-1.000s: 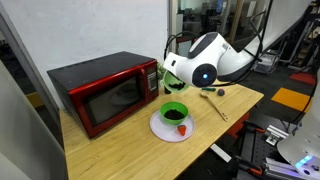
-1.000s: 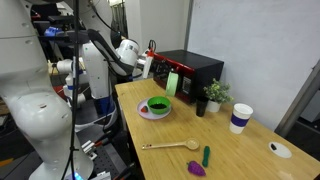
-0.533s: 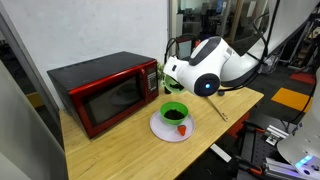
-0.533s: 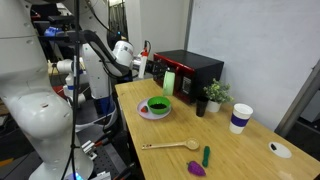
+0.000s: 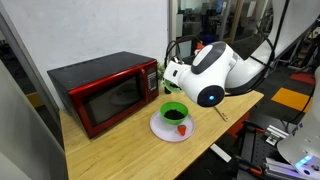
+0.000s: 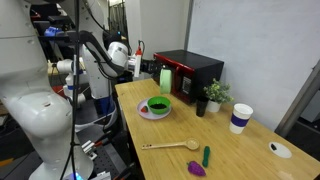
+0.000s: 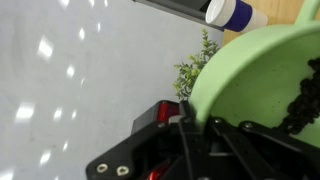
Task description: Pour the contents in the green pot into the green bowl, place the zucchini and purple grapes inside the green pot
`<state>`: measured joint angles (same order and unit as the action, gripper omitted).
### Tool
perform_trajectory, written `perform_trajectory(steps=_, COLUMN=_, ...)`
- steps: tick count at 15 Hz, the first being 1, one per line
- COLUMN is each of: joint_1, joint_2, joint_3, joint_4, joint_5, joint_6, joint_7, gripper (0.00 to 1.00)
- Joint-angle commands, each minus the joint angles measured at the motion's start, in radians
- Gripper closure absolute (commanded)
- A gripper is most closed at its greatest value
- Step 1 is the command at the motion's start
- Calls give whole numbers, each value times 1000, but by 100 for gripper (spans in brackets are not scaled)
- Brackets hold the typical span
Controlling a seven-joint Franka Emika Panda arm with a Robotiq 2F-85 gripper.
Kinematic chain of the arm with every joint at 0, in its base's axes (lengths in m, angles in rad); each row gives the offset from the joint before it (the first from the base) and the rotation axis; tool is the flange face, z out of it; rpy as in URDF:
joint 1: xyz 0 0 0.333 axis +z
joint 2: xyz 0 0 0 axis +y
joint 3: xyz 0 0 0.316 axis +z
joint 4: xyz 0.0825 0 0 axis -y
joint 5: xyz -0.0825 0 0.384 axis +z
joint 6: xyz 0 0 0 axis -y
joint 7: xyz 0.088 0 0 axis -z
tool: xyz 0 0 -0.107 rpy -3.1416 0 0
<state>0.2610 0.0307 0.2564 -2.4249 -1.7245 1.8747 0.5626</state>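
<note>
Wooden table (image 5: pixel 130 150) by pale wall (image 5: pixel 90 30): red microwave (image 5: pixel 105 95), green bowl (image 5: pixel 166 114) on plate (image 5: pixel 158 129).

The pot (image 6: pixel 166 80) is light green, slightly darker on its inside in the wrist view. The bowl (image 6: pixel 158 105) is a brighter green, with something dark in it. The plate (image 5: pixel 160 131) is white, and a small piece (image 5: pixel 182 129) is red. The zucchini (image 6: pixel 206 155) is dark green and the grapes (image 6: pixel 197 169) are purple. The counter (image 5: pixel 120 150) is pale wood with a fine grain, and the spoon (image 6: pixel 172 146) is light wood too. The microwave (image 5: pixel 100 95) is red with a black door. The cup (image 6: pixel 240 118) is white with a dark blue band. The plant (image 6: pixel 214 92) has green leaves. The arm (image 5: pixel 215 68) is white with black parts. The wall (image 7: pixel 70 90) is grey-white, dotted with pale glints.
</note>
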Motion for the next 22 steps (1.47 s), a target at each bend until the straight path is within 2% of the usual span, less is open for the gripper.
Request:
perform_trajectory(steps=1, joint_1=10, joint_2=-8, joint_3=12, joint_4=-24, joint_5=-44, joint_6=-56, joint_7=-16, gripper=98)
perform_trajectory(steps=13, joint_1=23, joint_2=-3, joint_3=25, joint_4=-70, joint_5=-168, joint_6=-124, joint_7=-15, gripper=98)
perform_trajectory(steps=22, joint_1=49, joint_2=19, joint_3=57, joint_4=-107, joint_5=-176, joint_6=-166, joint_7=0, gripper=98)
